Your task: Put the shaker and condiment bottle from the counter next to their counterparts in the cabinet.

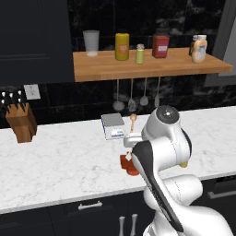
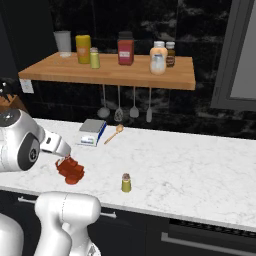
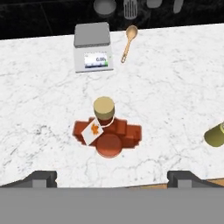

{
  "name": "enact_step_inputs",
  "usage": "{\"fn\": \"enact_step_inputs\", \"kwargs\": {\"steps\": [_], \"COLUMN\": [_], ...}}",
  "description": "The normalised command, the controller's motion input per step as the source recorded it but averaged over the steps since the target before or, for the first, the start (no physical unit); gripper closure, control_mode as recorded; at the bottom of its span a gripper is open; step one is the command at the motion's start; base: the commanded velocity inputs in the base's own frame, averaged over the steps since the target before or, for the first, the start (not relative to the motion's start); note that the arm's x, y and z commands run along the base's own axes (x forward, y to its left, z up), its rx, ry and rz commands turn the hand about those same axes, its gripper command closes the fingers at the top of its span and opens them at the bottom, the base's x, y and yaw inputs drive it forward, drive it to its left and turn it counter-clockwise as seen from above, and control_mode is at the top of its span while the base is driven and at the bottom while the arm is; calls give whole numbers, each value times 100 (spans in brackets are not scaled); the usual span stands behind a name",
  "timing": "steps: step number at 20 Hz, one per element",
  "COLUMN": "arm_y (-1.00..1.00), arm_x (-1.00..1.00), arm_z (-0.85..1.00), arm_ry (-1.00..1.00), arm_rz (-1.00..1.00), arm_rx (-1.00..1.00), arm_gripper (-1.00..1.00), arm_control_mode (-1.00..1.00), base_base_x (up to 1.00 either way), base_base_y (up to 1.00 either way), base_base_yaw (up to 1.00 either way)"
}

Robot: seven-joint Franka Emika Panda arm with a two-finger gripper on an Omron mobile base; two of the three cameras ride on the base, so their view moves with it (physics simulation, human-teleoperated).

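The pincer [image 3: 112, 177] hangs above the surface [image 3: 183, 83] with its fingertips [image 3: 41, 177] spread fully apart, holding nothing and touching nothing. Straight below it the condiment bottle [image 3: 107, 131] lies on its side on the marble near the front edge, tan cap toward the back, a white tag at its neck. The shaker [image 2: 126, 183] stands on the same surface, off to the bottle's right, well apart. Behind them lie a small scale [image 3: 92, 52] and a wooden spoon [image 3: 128, 41]. Above, the cabinet [image 2: 110, 75] carries a pale green shaker [image 2: 94, 58] and a red jar [image 2: 125, 49]

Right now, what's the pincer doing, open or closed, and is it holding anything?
Pincer: open wide, holding nothing, poised above the condiment bottle on the counter.
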Motion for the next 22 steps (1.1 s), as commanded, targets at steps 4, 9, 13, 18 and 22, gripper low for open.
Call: {"fn": "enact_step_inputs", "kwargs": {"steps": [4, 9, 13, 18, 22], "arm_y": [0, 0, 0, 0, 0], "arm_x": [5, 15, 19, 8, 1], "arm_z": [-12, -13, -12, -15, -13], "arm_ry": [0, 0, 0, 0, 0], "arm_rz": [0, 0, 0, 0, 0], "arm_rx": [0, 0, 0, 0, 0], "arm_gripper": [-100, -100, -100, -100, -100], "arm_control_mode": [-100, -100, -100, -100, -100], "base_base_x": [0, 0, 0, 0, 0], "base_base_y": [0, 0, 0, 0, 0], "base_base_yaw": [0, 0, 0, 0, 0]}}
